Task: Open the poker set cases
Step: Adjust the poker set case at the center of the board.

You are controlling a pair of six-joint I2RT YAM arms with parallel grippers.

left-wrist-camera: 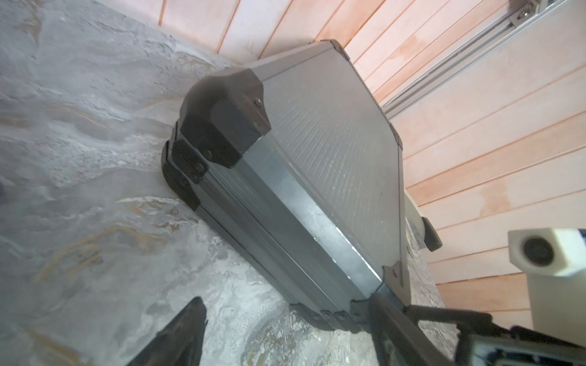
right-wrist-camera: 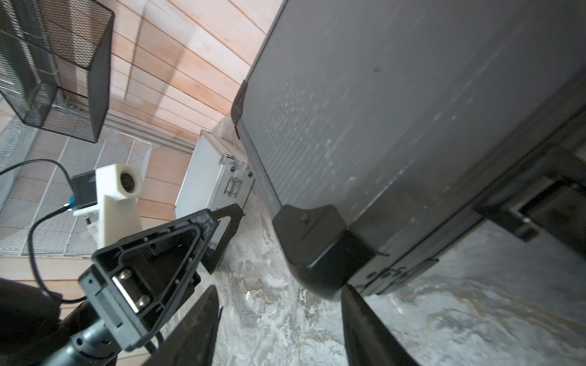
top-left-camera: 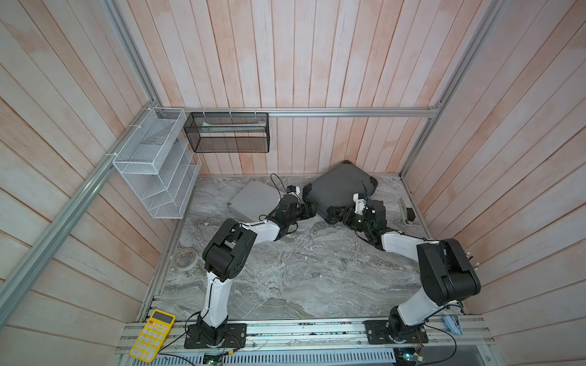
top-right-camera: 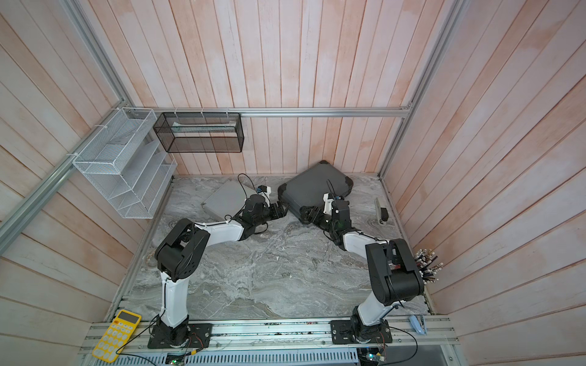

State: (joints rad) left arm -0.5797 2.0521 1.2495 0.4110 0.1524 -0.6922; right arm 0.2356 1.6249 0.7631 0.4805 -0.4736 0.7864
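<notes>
1. Large dark grey hinged case with black corners: desk 1 o'clock, shut. Small ribbed silver aluminium case: 11 o'clock, shut.
2. Left tool wide, empty. Right tool part-open at the dark case's 6 o'clock corner, nothing clamped.
3. Probably rigid, smooth and hefty: free each latch, then lift the lid at the seam.

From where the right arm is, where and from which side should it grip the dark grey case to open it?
Probably the lid edge above the seam of the dark grey case, beside what looks like its latch, coming from the near side: that edge faces the open right gripper.
</notes>
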